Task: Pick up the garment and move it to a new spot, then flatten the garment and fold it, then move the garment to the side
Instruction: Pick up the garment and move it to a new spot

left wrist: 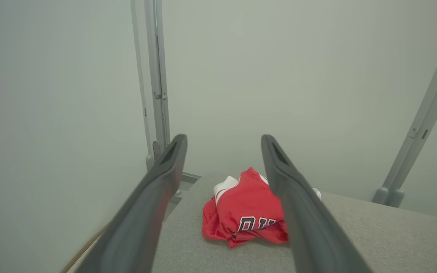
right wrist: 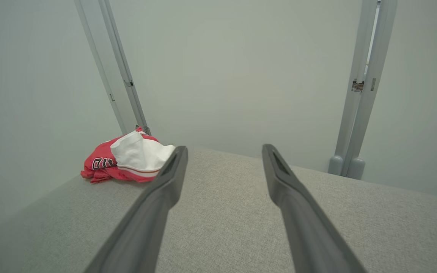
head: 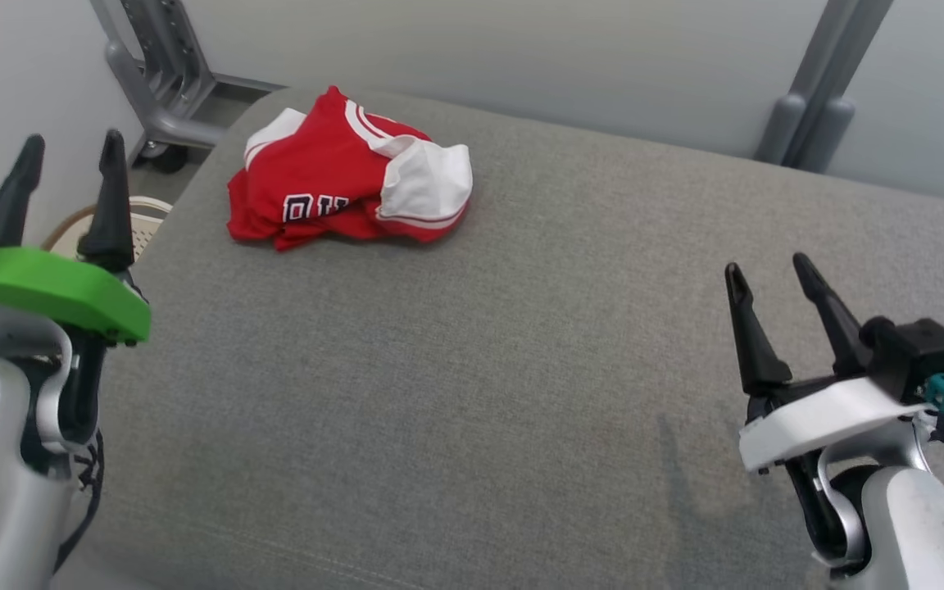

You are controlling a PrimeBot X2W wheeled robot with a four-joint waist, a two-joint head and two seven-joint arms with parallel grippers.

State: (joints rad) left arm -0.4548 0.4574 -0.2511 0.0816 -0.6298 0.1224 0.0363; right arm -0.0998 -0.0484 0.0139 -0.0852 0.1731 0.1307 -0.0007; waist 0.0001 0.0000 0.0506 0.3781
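Observation:
The garment is a red and white jersey with dark lettering, crumpled in a heap at the far left of the grey fabric surface. It also lies ahead between the fingers in the left wrist view and off to the left in the right wrist view. My left gripper stands open at the near left edge, well short of the garment. My right gripper stands open at the near right, far from it. Both hold nothing.
Pale walls close in behind and to the left. Grey metal frame posts stand at the far left and far right corners. A pale round basket-like thing sits on the floor beyond the surface's left edge.

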